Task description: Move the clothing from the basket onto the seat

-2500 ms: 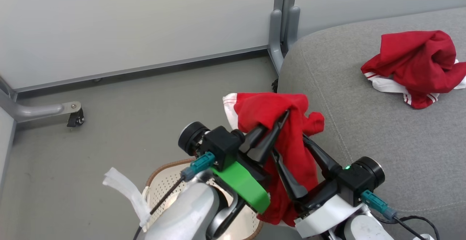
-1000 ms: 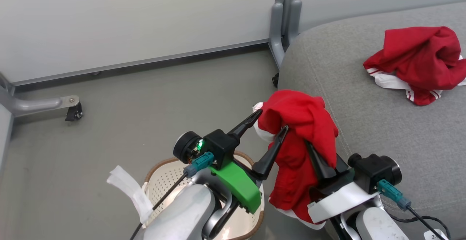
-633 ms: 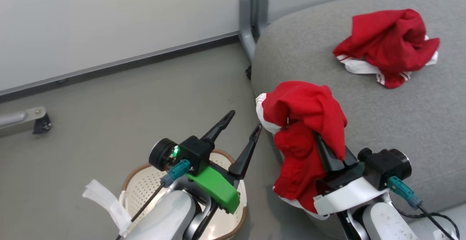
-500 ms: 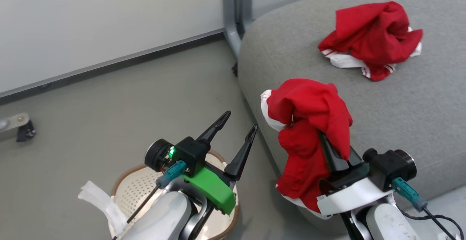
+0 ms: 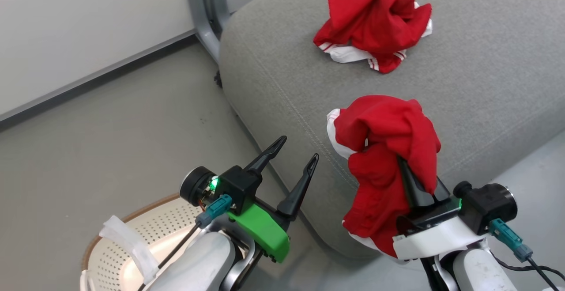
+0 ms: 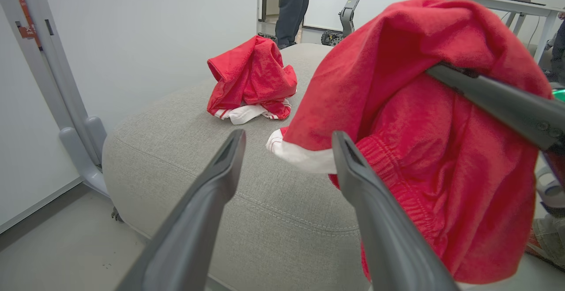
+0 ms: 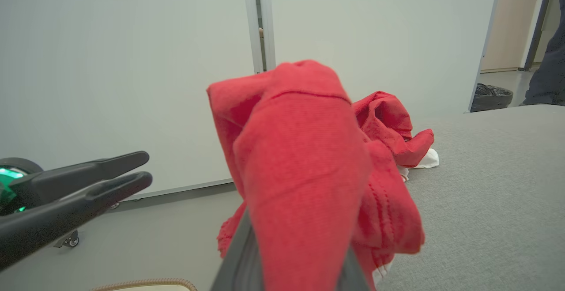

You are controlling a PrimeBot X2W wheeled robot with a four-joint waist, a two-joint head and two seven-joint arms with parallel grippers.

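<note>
— Clothing (image 5: 384, 119) first: where do we find it?
— We see two red pieces. One, the hanging garment (image 5: 375, 185), droops from our right gripper (image 5: 408, 176) over the near edge of the seat (image 5: 485, 70), its lower folds dangling in front of the cushion's side. We cannot tell whether it touches the grey fabric. The crumpled garment (image 5: 375, 13) lies on top of the seat, farther back and well apart from the first, with white striped trim along its near edge.
— And our jaws?
— On the right, we see the dark fingers (image 5: 410, 185) close together, with cloth bunched over them and pinched between. We read them as clamped on the hanging garment, though the tips are buried in fabric. Our left gripper (image 5: 299, 147) is spread wide with nothing in it. It is just left of the hanging garment, near its white edge but apart from it in the head view.
— Where is the basket?
— The basket (image 5: 167, 218) sits on the grey floor (image 5: 110, 127) at our lower left, partly under our left forearm (image 5: 198, 260), to the left of the seat's front. What shows of its inside is pale perforated plastic under a brown rim.
— Anything behind the seat?
— A pale wall panel (image 5: 66, 26) and a grey post (image 5: 205, 13) stand by its far left corner. In the left wrist view a person's legs (image 6: 293, 4) stand beyond the cushion.
</note>
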